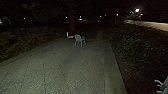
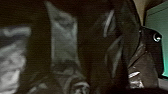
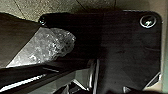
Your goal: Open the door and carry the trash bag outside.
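Dark, glossy plastic of the trash bag spreads in folds close before the left wrist camera, with bright glints on its creases. A shiny, crumpled part of the bag shows in the right wrist view, beside the robot's wide dark plate. The frames do not tell which gripper bears the bag. No door can be made out in the head view.
It is night outdoors. A paved walkway runs ahead, with a white chair near its far end. Dark plants border it on the right. At the lower right edge is a pale and greenish thing, unclear.
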